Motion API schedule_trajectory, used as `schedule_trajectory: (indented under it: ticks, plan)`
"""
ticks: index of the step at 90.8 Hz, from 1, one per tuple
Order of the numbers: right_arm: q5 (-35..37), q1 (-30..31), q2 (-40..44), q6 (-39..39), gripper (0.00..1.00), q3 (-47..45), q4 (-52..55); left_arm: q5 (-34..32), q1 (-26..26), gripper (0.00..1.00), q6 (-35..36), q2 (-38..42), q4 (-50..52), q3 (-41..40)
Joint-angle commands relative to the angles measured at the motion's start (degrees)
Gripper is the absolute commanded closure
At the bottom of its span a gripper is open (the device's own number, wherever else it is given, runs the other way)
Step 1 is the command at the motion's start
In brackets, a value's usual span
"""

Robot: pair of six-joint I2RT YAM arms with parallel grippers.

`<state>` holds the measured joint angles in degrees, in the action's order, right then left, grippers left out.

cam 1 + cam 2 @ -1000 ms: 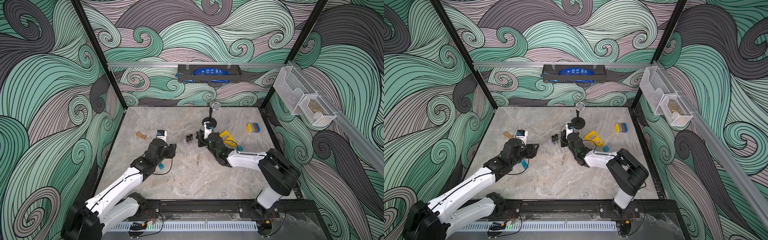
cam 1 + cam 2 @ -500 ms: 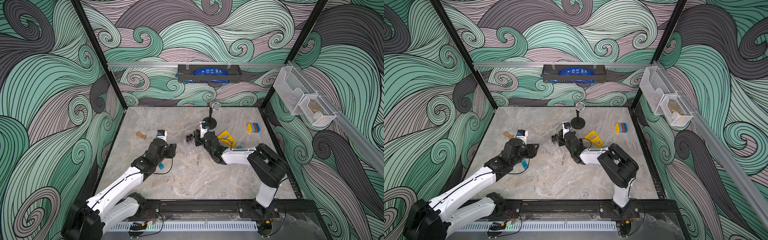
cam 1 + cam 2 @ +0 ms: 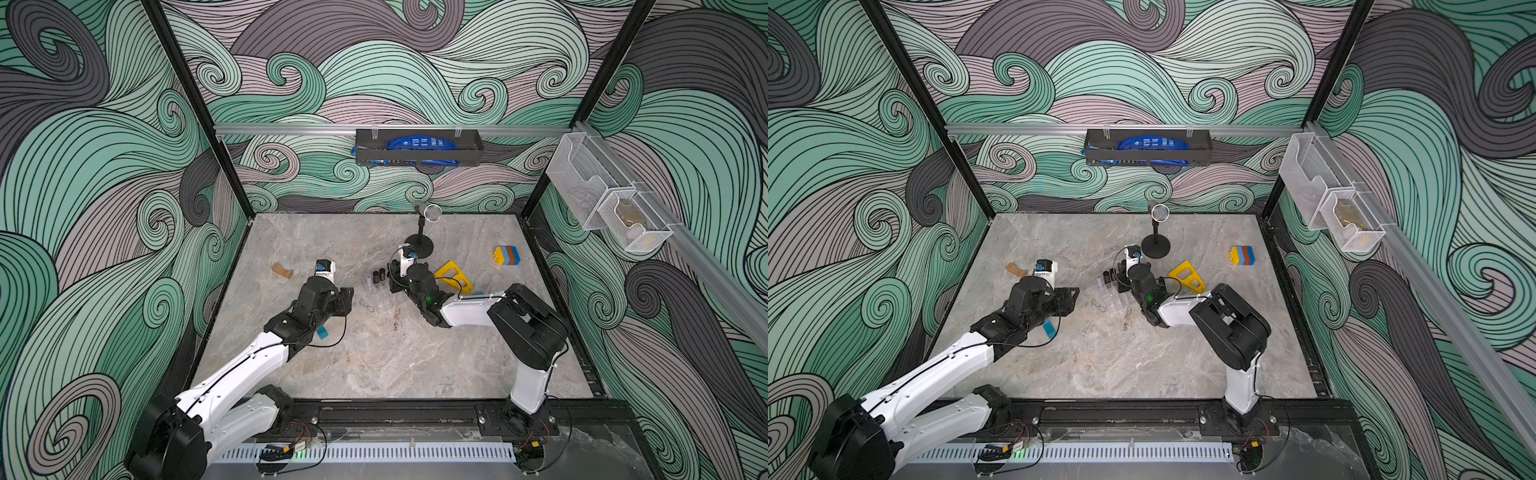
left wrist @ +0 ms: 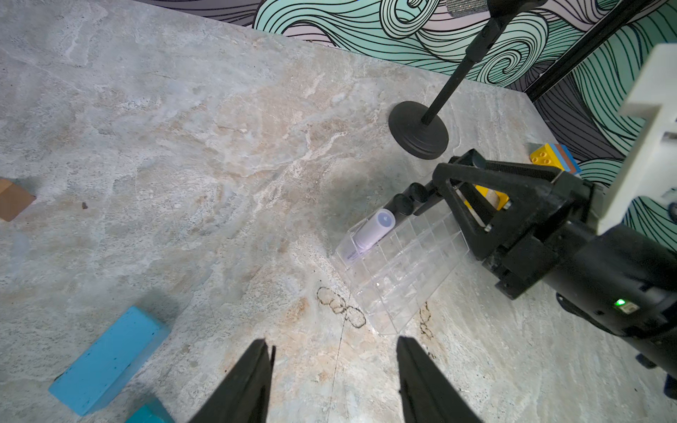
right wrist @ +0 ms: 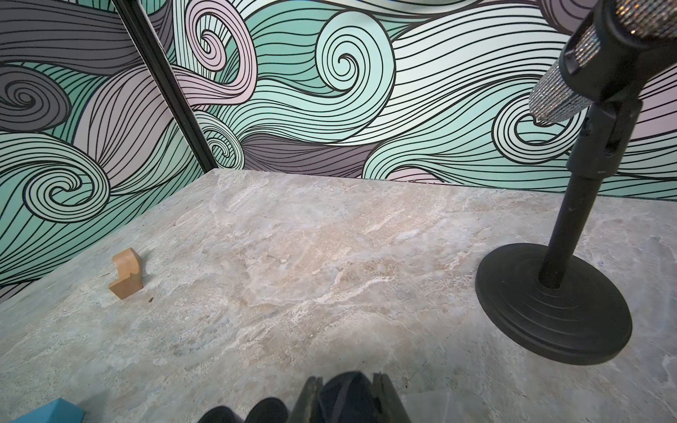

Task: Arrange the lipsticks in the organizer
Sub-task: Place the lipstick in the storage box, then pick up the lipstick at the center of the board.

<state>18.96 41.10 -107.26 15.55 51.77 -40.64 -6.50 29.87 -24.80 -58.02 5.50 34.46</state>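
The left gripper [image 4: 334,342] hangs spread and empty, a blue block [image 4: 110,360] beside it. The organizer [image 4: 403,278] lies just ahead of it, untouched. In the organizer's row farthest from that gripper, the lilac lipstick [image 4: 373,230] stands in the corner cell, with two black lipsticks [image 4: 403,204] next along. At that row's end the right gripper [image 5: 347,388] is pinched on a third black lipstick [image 5: 342,403], held upright. Its foot is hidden, so it may or may not sit in a cell.
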Motion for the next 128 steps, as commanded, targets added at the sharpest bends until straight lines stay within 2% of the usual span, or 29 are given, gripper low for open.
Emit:
schedule_trajectory:
  ticks: [1, 25, 32, 49, 84, 101, 114, 128]
  plan:
    - [0.25, -0.36, -2.11, -0.75, 0.98, 2.1, -1.16, 1.04, -0.31, 0.43, 1.06, -0.58, -0.95, 0.78]
    - [1.44, -0.14, -3.61, -1.09, 0.97, 1.54, -1.98, 1.01, -0.29, 0.44, 1.16, -0.41, -0.93, 0.46]
    - [1.65, 0.16, -3.15, -1.32, 0.93, 1.73, -1.83, 1.04, -0.33, 0.44, 1.1, -0.49, -0.96, 0.5]
    - [1.62, 0.73, -1.27, -0.74, 0.72, 3.4, 0.67, 0.75, -0.32, 0.44, 1.36, -0.24, -0.81, 0.52]
    - [0.04, -0.22, 5.53, 3.68, 0.62, 2.98, 4.46, -0.07, -0.25, 0.45, 2.85, 1.42, -0.02, 0.3]
    - [-2.98, -4.76, 13.6, 8.4, 0.59, 0.31, 10.13, -0.02, -0.29, 0.45, 3.6, 1.85, -0.13, 0.41]
    - [-4.04, -10.45, 19.81, 13.46, 0.57, -3.67, 21.11, 0.47, 0.18, 0.44, 3.61, 1.74, 1.31, 2.23]
    - [-6.51, -15.42, 22.3, 14.13, 0.57, -7.53, 29.94, -2.11, 4.9, 0.44, 3.02, -0.37, 2.17, 4.46]
